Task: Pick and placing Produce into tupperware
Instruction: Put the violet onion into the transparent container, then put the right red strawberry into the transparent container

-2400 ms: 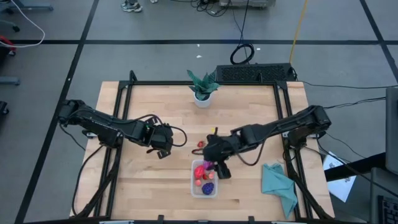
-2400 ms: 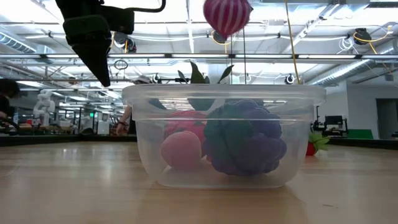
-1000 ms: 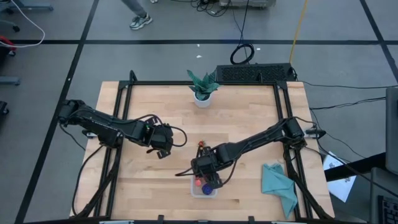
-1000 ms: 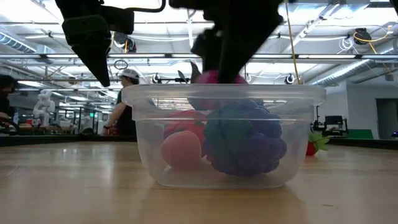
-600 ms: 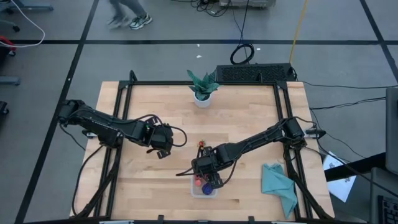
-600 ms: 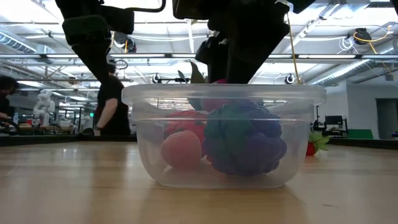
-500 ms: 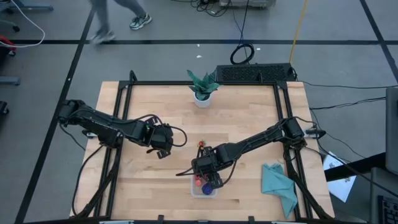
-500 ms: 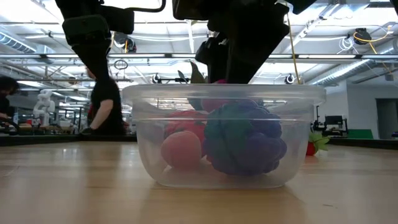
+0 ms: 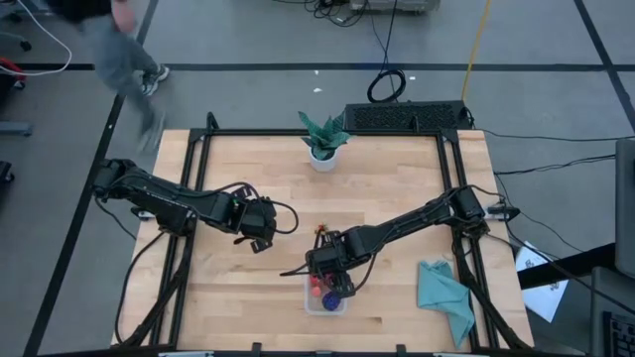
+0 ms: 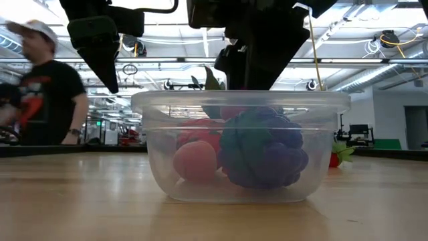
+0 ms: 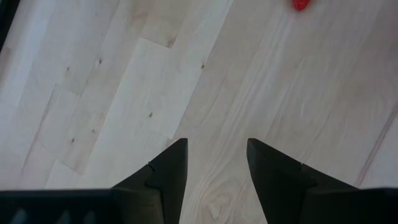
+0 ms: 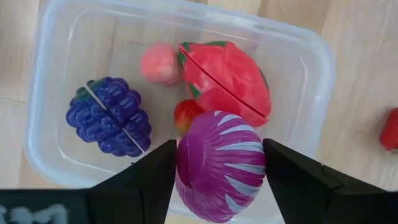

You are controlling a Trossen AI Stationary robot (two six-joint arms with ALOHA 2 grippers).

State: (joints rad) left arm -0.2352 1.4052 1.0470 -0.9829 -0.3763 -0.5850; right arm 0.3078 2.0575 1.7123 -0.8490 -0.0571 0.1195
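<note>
At the near edge of the desk [image 9: 228, 297], the clear plastic container [image 9: 325, 297] is seen sitting on the wood, with the right claw [image 12: 217, 163] lowered right over it. Between that claw's two dark fingers [image 12: 149, 171] a magenta striped toy vegetable [image 12: 220, 163] is seen, with a finger close against each side of it; whether it is gripped or just let go cannot be told. Inside the container, below it, a dark purple bunch of grapes [image 12: 109, 117], a pinkish-red fruit with green tips [image 12: 225, 79], a small pink ball [image 12: 160, 63] and a small red piece [image 12: 185, 116] are seen lying together. Just outside the container, on the bare wood, another small red toy [image 12: 390, 129] is visible. Farther over on the wood, a teal cloth [image 9: 445, 295] is laid near the desk's right edge. Toward the middle left, the left claw [image 11: 214, 163] is held above bare wood, its fingers set a little apart with nothing between them, well apart from the container. At the far edge a green plant in a white pot [image 9: 322, 139] is set. Beyond the desk, a person [image 10: 43, 87] in a dark shirt and pale cap is seen in the room
</note>
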